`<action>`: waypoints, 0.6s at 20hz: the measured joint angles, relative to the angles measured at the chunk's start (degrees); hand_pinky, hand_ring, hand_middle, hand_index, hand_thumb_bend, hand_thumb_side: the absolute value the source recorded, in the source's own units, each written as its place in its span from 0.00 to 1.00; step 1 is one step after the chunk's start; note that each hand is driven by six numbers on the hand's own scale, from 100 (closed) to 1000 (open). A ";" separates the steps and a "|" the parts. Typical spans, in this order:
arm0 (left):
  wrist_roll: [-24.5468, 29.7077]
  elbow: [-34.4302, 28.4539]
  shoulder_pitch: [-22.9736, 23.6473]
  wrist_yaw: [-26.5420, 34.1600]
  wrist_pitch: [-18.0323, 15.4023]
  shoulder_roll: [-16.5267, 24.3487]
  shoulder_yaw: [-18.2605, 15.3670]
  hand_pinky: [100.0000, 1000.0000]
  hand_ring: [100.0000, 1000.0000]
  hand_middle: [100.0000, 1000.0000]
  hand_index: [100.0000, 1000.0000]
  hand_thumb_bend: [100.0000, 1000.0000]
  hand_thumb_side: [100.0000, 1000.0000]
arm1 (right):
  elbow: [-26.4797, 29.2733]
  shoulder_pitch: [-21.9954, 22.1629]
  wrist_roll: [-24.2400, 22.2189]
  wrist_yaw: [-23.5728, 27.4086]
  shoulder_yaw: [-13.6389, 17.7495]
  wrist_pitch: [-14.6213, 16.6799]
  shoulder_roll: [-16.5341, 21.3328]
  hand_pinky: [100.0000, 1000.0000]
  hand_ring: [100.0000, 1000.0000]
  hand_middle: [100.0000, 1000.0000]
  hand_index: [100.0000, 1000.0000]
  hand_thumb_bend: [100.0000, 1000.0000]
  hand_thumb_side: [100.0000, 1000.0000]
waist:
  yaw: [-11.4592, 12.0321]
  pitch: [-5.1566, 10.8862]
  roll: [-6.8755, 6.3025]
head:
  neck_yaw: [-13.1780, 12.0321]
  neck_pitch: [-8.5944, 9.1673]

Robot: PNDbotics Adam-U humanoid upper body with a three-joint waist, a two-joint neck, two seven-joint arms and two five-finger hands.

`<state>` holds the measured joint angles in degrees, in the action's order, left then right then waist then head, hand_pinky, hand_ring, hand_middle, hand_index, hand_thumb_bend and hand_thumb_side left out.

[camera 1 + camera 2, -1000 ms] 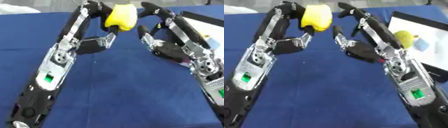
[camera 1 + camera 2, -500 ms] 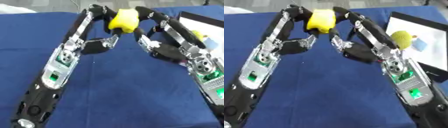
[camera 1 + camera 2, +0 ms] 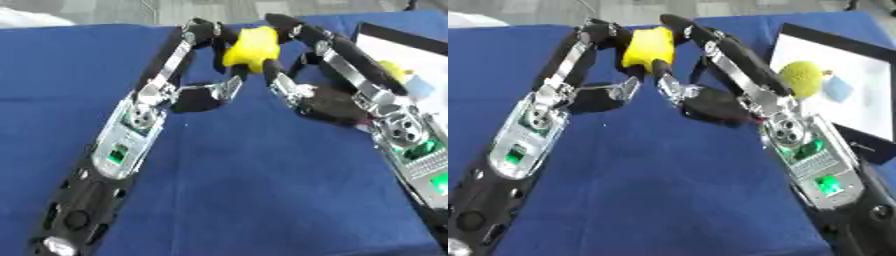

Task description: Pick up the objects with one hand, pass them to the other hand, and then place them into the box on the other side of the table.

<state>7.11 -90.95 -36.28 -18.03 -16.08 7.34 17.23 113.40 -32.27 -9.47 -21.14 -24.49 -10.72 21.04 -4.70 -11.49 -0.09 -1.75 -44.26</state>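
While both the left hand (image 3: 601, 95) and right hand (image 3: 702, 102) curled around the yellow block (image 3: 647, 46) mid-handover, the left needed to release before carrying toward the box (image 3: 864, 107) at three o'clock.

The table (image 3: 227, 200) wears a deep blue cloth all over. A bright yellow object (image 3: 647, 46) shows between the left hand (image 3: 601, 92) and the right hand (image 3: 702, 100), both black with silver metal parts. Each forearm carries a small green light on its silver casing. At the table's right edge, the box (image 3: 859, 145) has a black rim and a white inside. In it lie a yellow-green ball (image 3: 801, 79) and a pale blue piece (image 3: 837, 89).
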 measured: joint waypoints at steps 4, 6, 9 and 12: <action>-0.34 0.77 -0.01 -0.50 -0.32 -0.43 0.24 0.49 0.26 0.17 0.32 0.00 0.03 | 0.00 0.00 -0.66 1.46 -0.04 0.11 0.17 0.44 0.94 0.62 0.89 0.00 0.69 | 0.00 0.00 0.00 | 0.31 0.00; -0.59 0.83 -0.01 -0.71 -0.54 -0.44 0.28 0.49 0.26 0.17 0.32 0.00 0.03 | 0.00 0.00 -1.34 2.70 -0.16 -0.29 0.41 0.42 0.93 0.57 0.84 0.00 0.72 | 0.00 0.00 0.00 | 0.43 0.00; -0.97 0.85 0.00 -0.92 -0.82 -0.45 0.28 0.49 0.26 0.17 0.32 0.00 0.03 | 0.00 0.01 -2.30 4.56 -0.31 -1.40 0.49 0.39 0.91 0.53 0.81 0.00 0.68 | -0.01 0.00 0.00 | 0.49 0.00; -1.23 0.84 0.03 -1.26 -1.06 -0.45 0.29 0.49 0.26 0.17 0.32 0.00 0.03 | 0.00 0.00 -2.92 5.72 -0.34 -2.79 0.54 0.35 0.88 0.46 0.75 0.00 0.58 | -0.01 0.00 0.00 | 0.76 0.00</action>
<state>5.88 -90.10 -36.24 -19.29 -17.14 6.88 17.52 113.39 -32.28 -12.39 -15.42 -24.83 -13.51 21.57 -4.72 -11.49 -0.09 -0.99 -44.26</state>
